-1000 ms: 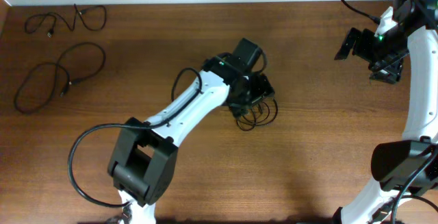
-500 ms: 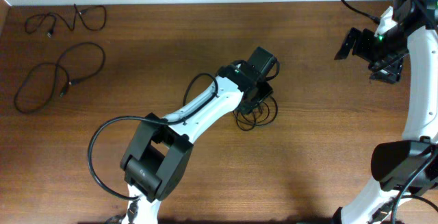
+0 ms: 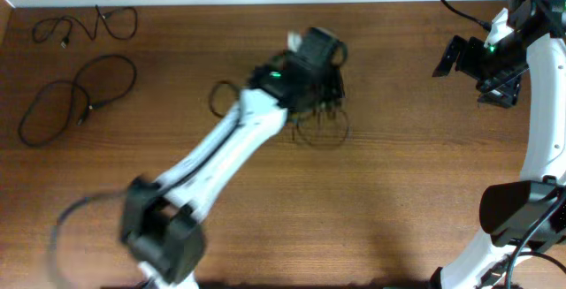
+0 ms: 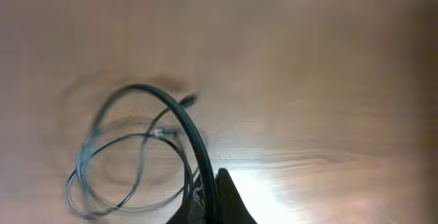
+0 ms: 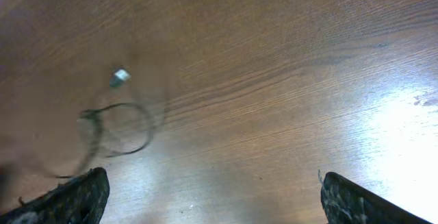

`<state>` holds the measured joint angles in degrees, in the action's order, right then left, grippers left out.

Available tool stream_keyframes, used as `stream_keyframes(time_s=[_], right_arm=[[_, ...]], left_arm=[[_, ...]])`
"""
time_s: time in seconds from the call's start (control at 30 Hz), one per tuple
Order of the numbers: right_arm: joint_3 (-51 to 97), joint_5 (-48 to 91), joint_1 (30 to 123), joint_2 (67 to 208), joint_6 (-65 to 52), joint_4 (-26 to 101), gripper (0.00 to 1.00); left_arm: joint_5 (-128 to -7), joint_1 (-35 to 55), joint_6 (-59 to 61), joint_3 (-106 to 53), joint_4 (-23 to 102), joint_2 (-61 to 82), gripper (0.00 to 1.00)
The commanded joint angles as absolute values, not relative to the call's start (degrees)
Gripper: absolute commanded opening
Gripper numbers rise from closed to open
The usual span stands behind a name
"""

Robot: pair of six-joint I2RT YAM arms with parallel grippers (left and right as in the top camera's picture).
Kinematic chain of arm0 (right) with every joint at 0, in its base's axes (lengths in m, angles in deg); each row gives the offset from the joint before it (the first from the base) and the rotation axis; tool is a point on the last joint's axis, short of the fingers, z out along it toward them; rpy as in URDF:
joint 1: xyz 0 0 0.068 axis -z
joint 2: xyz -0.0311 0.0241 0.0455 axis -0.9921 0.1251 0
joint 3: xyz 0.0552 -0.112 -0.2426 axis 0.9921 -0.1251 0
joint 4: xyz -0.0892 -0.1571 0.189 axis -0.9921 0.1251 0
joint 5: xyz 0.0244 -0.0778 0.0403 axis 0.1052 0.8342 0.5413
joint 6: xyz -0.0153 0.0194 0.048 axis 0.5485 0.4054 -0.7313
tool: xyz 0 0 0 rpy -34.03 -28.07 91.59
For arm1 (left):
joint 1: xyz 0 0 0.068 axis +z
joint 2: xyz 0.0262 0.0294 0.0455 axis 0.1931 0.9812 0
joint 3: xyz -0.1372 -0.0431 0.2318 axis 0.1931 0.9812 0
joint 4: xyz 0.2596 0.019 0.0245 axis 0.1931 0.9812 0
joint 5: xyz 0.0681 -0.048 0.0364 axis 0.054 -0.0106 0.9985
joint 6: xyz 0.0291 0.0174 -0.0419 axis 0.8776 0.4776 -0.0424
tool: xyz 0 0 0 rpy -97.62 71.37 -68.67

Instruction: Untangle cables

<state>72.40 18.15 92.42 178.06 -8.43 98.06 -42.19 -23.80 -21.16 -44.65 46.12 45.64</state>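
Observation:
Over the table's middle hangs one cable (image 3: 320, 128), a small bundle of thin black loops. My left gripper (image 3: 320, 90) is over its far side, blurred by motion. In the left wrist view the gripper (image 4: 209, 200) is shut on a black strand of this cable (image 4: 179, 114), and the other loops hang loosely to the left. Two more cables lie apart at the far left, one (image 3: 84, 26) by the back edge and one (image 3: 75, 99) as a wide loop. My right gripper (image 3: 478, 64) hangs open at the back right. Its wrist view shows the gripper (image 5: 212, 196) holding nothing, the looped cable (image 5: 116, 129) and a silvery plug (image 5: 120, 77).
The left arm (image 3: 221, 156) stretches diagonally from the front edge to the table's middle. The right arm (image 3: 539, 130) stands along the right edge. Bare brown wood lies between the middle bundle and the two left cables.
My left gripper has shut on a strand of the middle cable. The arm has swung back and left, and the loops have shifted a little that way. The right arm has not moved.

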Motion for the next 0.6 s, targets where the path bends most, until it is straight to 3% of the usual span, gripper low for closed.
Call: stream_keyframes(time_s=[0.0, 0.1, 0.27, 0.4, 0.47, 0.57], right_arm=[[73.1, 18.87, 92.16, 177.71, -8.02, 98.04, 0.98], [73.1, 18.87, 92.16, 177.71, -8.02, 98.04, 0.98], [73.08, 18.87, 92.16, 177.71, -8.02, 98.04, 0.99], [73.08, 18.87, 92.16, 177.71, -8.02, 98.04, 0.98], [73.1, 18.87, 92.16, 177.71, -8.02, 98.06, 0.99], [73.1, 18.87, 92.16, 177.71, -8.02, 98.04, 0.98]], left_arm=[[-41.3, -20.26, -2.48, -46.84, 44.48, 33.18, 0.0], [-39.16, -16.77, 6.2, -46.82, 44.4, 28.02, 0.0], [-40.53, -16.68, 13.81, -46.12, 48.68, 33.88, 0.0], [-54.0, -16.44, 24.3, -48.89, 48.35, 28.67, 0.0], [-49.6, -16.44, 24.39, -48.89, 49.73, 26.58, 0.04], [-43.33, -16.31, 21.5, -48.72, 54.41, 27.58, 0.0]])
